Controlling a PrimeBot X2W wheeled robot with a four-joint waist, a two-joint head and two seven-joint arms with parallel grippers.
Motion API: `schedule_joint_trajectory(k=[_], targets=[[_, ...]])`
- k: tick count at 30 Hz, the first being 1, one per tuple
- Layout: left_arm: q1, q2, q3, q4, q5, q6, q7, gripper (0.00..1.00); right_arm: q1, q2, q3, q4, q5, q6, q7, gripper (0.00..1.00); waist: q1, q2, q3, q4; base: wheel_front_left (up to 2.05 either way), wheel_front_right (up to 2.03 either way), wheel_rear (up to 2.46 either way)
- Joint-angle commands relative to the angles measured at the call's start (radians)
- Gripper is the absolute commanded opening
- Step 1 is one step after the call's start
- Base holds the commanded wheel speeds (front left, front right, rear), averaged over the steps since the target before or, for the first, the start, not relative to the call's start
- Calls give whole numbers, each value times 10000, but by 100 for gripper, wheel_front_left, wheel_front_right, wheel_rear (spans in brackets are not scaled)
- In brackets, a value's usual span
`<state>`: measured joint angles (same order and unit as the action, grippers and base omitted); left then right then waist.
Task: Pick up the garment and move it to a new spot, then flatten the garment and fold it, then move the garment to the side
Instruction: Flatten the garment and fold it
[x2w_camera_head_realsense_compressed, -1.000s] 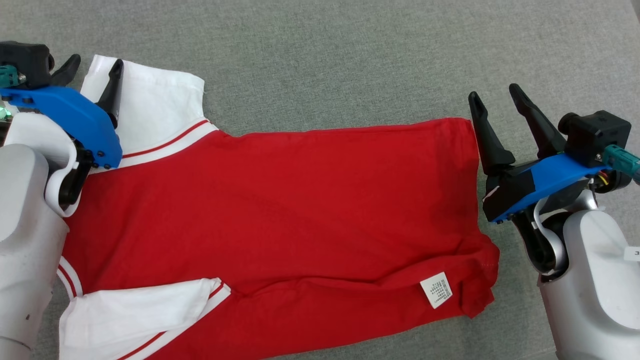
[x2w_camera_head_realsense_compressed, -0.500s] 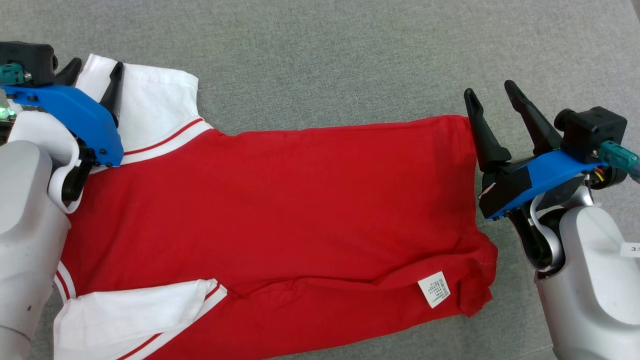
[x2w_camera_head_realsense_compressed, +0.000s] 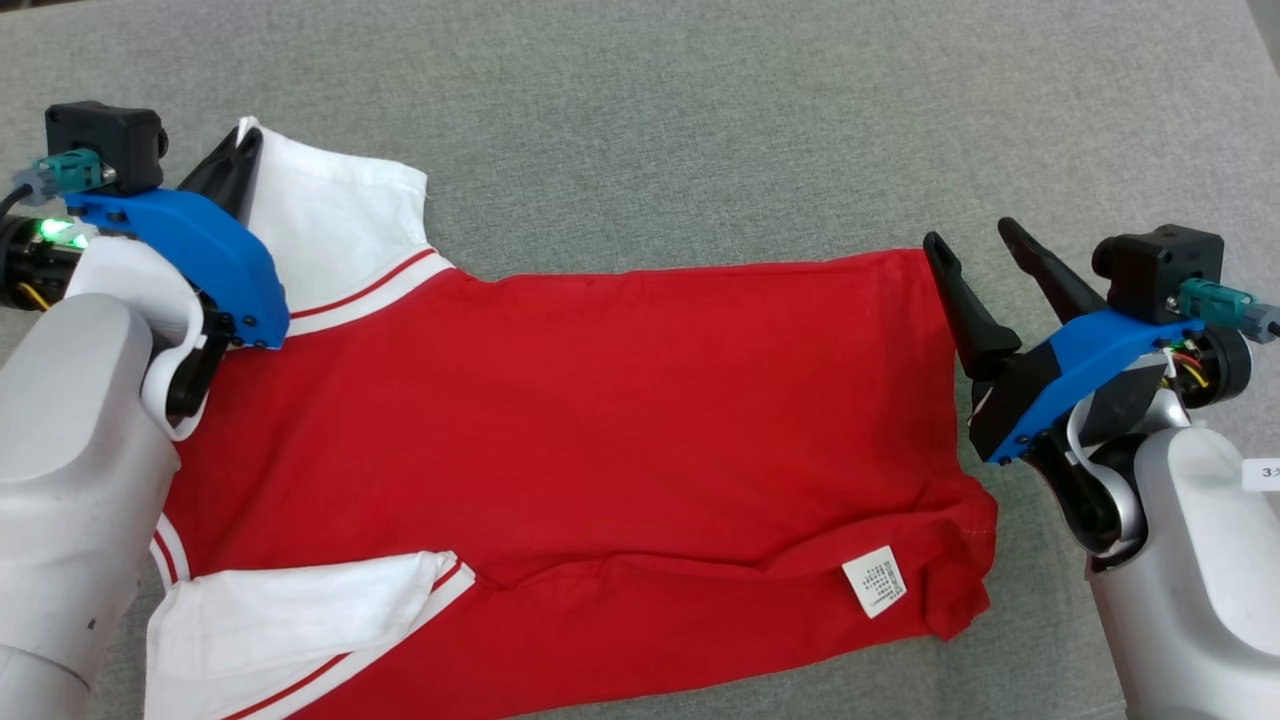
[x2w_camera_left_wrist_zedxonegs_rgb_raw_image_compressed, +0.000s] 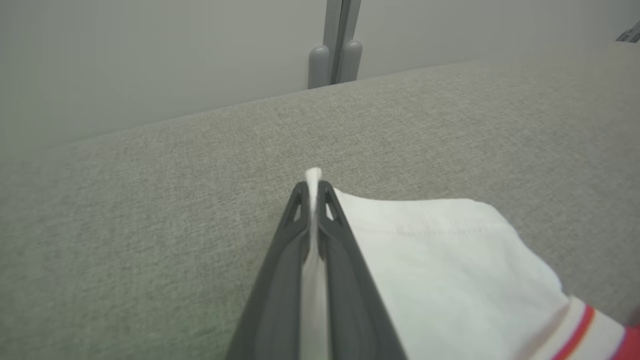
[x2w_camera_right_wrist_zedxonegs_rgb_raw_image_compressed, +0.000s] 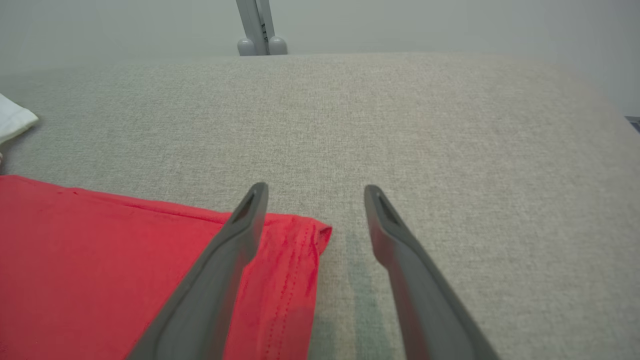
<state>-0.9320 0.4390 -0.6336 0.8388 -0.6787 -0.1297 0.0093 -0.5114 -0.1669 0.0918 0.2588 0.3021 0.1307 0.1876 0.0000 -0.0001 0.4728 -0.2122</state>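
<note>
One red fabric shirt with white striped sleeves (x2w_camera_head_realsense_compressed: 600, 420), spread flat on our grey woven surface (x2w_camera_head_realsense_compressed: 700, 120); our left gripper (x2w_camera_left_wrist_zedxonegs_rgb_raw_image_compressed: 312, 187) clamped on the edge of the far white sleeve (x2w_camera_head_realsense_compressed: 340, 215); our right gripper (x2w_camera_right_wrist_zedxonegs_rgb_raw_image_compressed: 315, 190) spread wide astride the red hem corner (x2w_camera_right_wrist_zedxonegs_rgb_raw_image_compressed: 305, 240), we judge so both ends lift together.

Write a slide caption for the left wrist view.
Left gripper shut on the corner of the white sleeve, which lies on the grey fabric surface.
</note>
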Motion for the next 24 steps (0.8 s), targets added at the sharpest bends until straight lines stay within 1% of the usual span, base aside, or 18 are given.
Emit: schedule_joint_trajectory(k=[1, 6, 12, 19, 21, 22, 23, 24], targets=[[7, -31, -94, -146, -136, -11, -127, 0, 139, -114, -6, -56, 130, 4, 150, 100, 0, 1, -39, 54, 0, 0, 0], [-55, 51, -401, -611, -257, -11, -243, 0, 215, -91, -104, 25, 363, 4, 701, 100, 0, 1, -48, 212, 0, 0, 0], [-145, 86, -662, -1095, -344, -11, -323, 0, -11, -64, -232, 460, 409, 4, 1178, 100, 0, 1, 38, 434, 0, 0, 0], [-172, 115, -792, -1365, -415, -11, -398, 0, -394, 15, -235, 1002, 407, 4, 1354, 100, 0, 1, 95, 606, 0, 0, 0], [-204, 110, -801, -1393, -460, -11, -416, 0, -486, 20, -209, 1203, 379, 4, 1487, 49, 0, 1, 113, 645, 0, 0, 0], [-220, 99, -804, -1406, -489, -11, -455, 0, -551, 32, -190, 1291, 383, 4, 1531, 6, 0, 1, 122, 668, 0, 0, 0], [-230, 86, -809, -1419, -514, -11, -469, 0, -591, 44, -222, 1403, 391, 4, 1612, 0, 0, 1, 130, 694, 0, 0, 0], [-235, 76, -805, -1435, -523, -11, -517, 0, -646, 58, -229, 1452, 368, 4, 1611, 0, 0, 1, 138, 714, 0, 0, 0]])
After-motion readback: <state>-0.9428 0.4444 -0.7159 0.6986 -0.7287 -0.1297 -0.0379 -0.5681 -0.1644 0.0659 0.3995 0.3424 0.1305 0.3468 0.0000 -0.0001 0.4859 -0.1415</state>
